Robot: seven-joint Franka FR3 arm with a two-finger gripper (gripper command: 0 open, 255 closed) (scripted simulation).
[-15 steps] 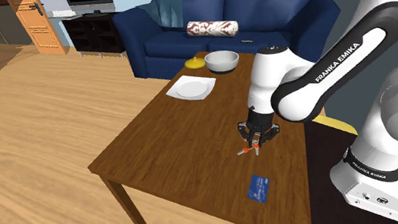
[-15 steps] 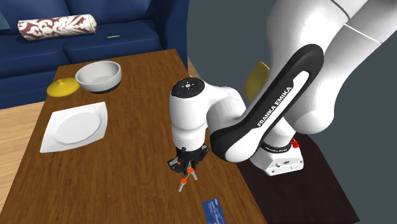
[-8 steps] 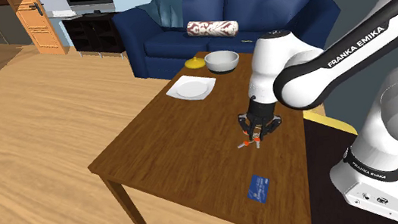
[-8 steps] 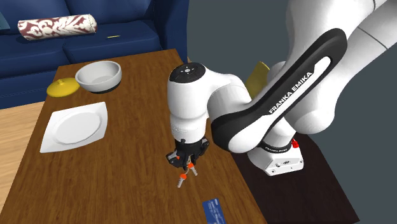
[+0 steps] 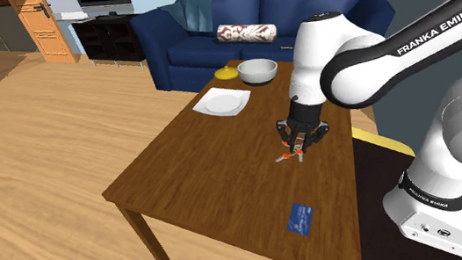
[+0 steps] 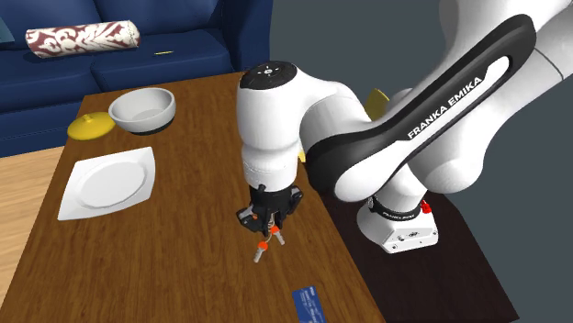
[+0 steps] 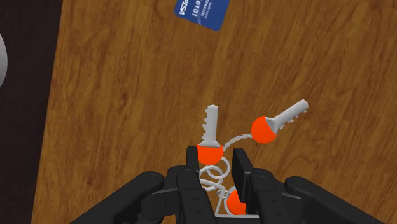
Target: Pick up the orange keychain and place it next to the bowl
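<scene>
My black gripper (image 5: 298, 143) is shut on the ring of the orange keychain (image 5: 290, 155), which hangs just above the brown wooden table (image 5: 197, 163). In the wrist view two grey keys with orange heads (image 7: 210, 137) dangle past the fingertips, and the wire ring is clasped between the fingers (image 7: 193, 167). From the second exterior view the keychain (image 6: 262, 250) hangs under the gripper (image 6: 266, 228) near the table's right side. The grey bowl (image 5: 257, 71) stands at the table's far end, well beyond the gripper; it is at the upper left in the second exterior view (image 6: 143, 110).
A white square plate (image 5: 221, 104) lies near the bowl, with a yellow lid-like thing (image 5: 228, 73) beside it. A blue card (image 5: 300, 217) lies on the table's near end. A blue sofa (image 5: 235, 18) stands behind the table. The robot's stand (image 5: 432, 209) is at the shoulder view's lower right.
The arm has carried the keychain away from the blue card, toward the bowl end of the table, and a little higher. The grip has stayed shut.
</scene>
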